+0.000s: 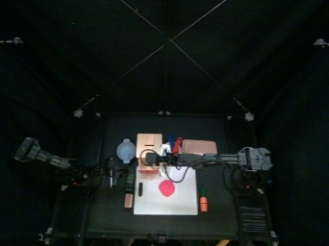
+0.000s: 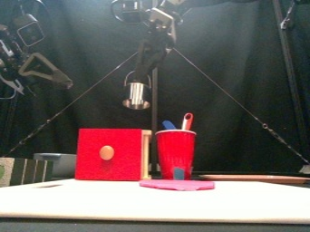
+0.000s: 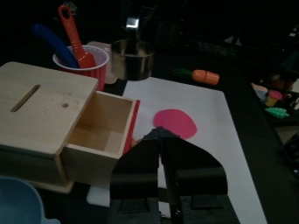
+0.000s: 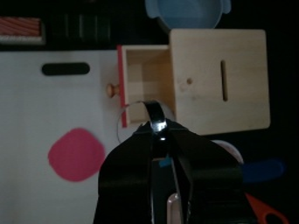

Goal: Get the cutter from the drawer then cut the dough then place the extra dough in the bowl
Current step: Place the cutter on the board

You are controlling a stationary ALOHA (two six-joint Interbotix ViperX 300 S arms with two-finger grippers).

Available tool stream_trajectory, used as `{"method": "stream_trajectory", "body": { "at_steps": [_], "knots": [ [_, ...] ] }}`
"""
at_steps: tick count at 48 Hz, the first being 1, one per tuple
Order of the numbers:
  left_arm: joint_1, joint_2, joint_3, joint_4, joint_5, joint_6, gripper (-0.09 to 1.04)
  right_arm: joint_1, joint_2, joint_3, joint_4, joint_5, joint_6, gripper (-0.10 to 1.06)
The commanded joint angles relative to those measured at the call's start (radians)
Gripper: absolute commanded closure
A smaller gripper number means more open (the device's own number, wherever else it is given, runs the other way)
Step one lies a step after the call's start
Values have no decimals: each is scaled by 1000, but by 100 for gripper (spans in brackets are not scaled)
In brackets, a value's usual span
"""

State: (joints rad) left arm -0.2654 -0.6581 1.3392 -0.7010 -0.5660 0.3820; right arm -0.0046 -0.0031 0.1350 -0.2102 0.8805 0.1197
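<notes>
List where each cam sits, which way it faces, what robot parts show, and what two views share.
Top: high overhead, down onto table; left arm, right arm.
Front: table's front edge, level toward drawer, cup; right tool holding the cutter.
Left wrist: left of board, facing box; own left tool.
Right wrist: above box, looking down; own tool.
Shared: both wrist views show dough and open drawer.

Top high overhead, front table-level, both wrists near the drawer [image 3: 100,131]
</notes>
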Motion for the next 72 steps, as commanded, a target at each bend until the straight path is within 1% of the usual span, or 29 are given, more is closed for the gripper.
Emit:
{"method": "stream_trajectory", "body": {
  "at_steps": [1, 4, 11, 12, 18, 19, 23, 24, 30, 36, 38, 40, 43, 50, 58, 64, 68, 72],
  "knots": [
    [17, 2, -11, 2, -5, 2, 61, 23, -114, 107, -12, -6, 66, 52],
    [31, 2, -11, 0, -5, 2, 61, 37, -152, 175, -26, -11, 115, 52],
    [51, 2, -11, 2, -5, 2, 61, 78, -233, 327, -86, -51, 267, 52],
    [54, 2, -11, 2, -5, 2, 61, 87, -244, 353, -104, -61, 299, 52],
    [64, 2, -12, 2, -5, 2, 61, 126, -275, 439, -186, -104, 437, 52],
    [66, 2, -12, 2, -5, 2, 61, 137, -278, 454, -207, -117, 472, 52],
    [74, 2, -12, 2, -5, 2, 61, 166, -279, 489, -256, -146, 558, 52],
    [74, 2, -12, 2, -5, 2, 61, 178, -278, 503, -272, -155, 588, 52],
    [80, 2, -12, 2, -5, 2, 61, 227, -270, 546, -336, -172, 696, 52],
    [89, 2, -12, 2, -5, 2, 61, 267, -258, 566, -374, -178, 765, 52],
    [92, 2, -12, 2, -5, 2, 61, 278, -252, 569, -382, -184, 781, 52],
    [95, 2, -12, 2, -5, 2, 61, 288, -242, 577, -383, -198, 781, 52],
    [101, 2, -11, 2, -5, 3, 61, 293, -230, 584, -383, -218, 785, 52],
    [112, 2, -11, 2, -5, 3, 61, 291, -189, 597, -379, -255, 788, 52],
    [121, 2, -11, 2, -5, 6, 61, 290, -138, 591, -385, -253, 788, 51],
    [132, 2, -11, 2, -3, 5, 61, 288, -110, 588, -387, -252, 776, 50],
    [135, 2, -9, 2, -3, 6, 61, 288, -109, 586, -387, -252, 776, 47],
    [135, 2, -11, 2, 0, 6, 61, 288, -115, 583, -388, -250, 776, 41]
  ]
}}
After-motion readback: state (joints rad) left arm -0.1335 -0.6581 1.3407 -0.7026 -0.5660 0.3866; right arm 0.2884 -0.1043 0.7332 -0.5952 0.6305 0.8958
